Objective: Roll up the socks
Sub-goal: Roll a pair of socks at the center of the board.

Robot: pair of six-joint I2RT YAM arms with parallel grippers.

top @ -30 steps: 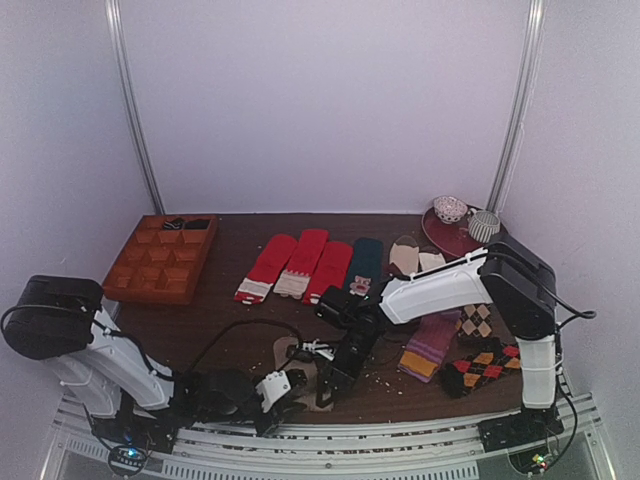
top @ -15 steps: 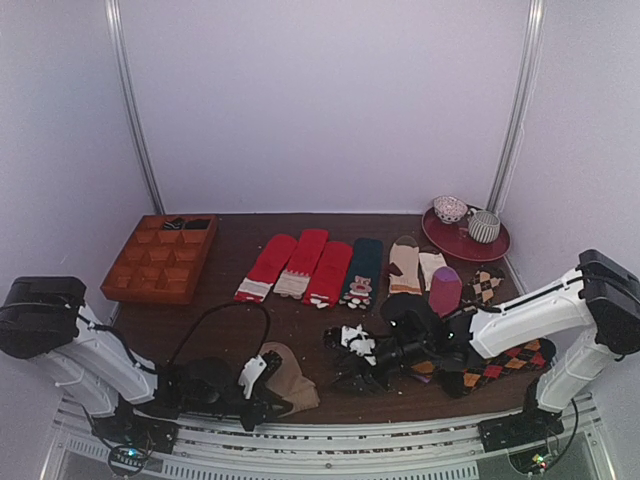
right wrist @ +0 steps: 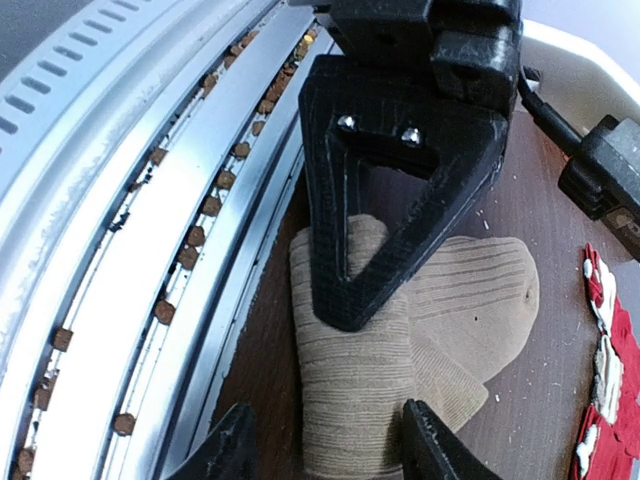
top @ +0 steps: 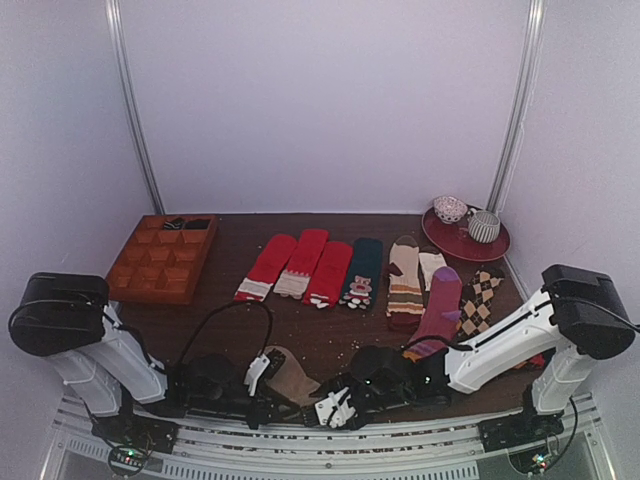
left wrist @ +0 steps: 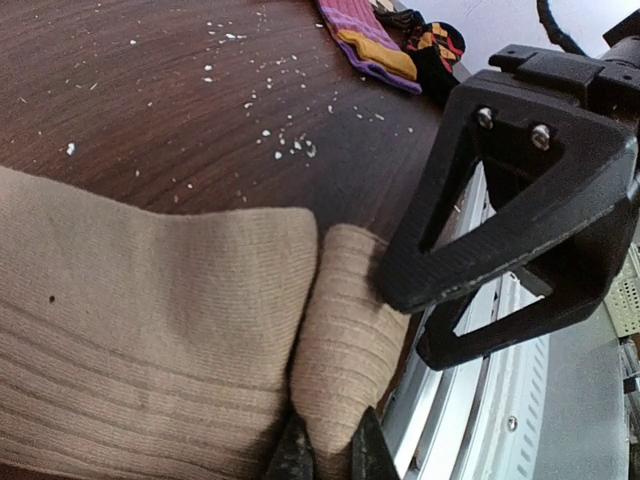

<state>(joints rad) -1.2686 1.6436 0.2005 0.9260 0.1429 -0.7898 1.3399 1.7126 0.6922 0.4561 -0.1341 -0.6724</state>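
The tan socks (top: 292, 378) lie bunched at the table's near edge, one end folded into a ribbed roll (right wrist: 370, 380). My left gripper (top: 262, 376) is at their left side. In the left wrist view its jaws (left wrist: 328, 442) are pinched shut on the roll's end (left wrist: 345, 340), with the flat sock (left wrist: 150, 300) beside it. My right gripper (top: 335, 408) is just right of the socks. In the right wrist view it (right wrist: 325, 445) is open, one finger on each side of the roll. The left gripper's black finger (right wrist: 390, 200) rests on the roll beyond.
A row of socks lies across mid-table: red ones (top: 300, 265), a green one (top: 362, 270), a striped beige one (top: 403, 282), a purple one (top: 438, 305) and argyle ones (top: 480, 295). A wooden compartment tray (top: 160, 260) stands back left, a red plate with cups (top: 465, 238) back right. A metal rail (top: 300, 440) runs along the near edge.
My right gripper has moved left and toward the near edge, from mid-table to beside the tan socks. The left gripper has stayed at the socks.
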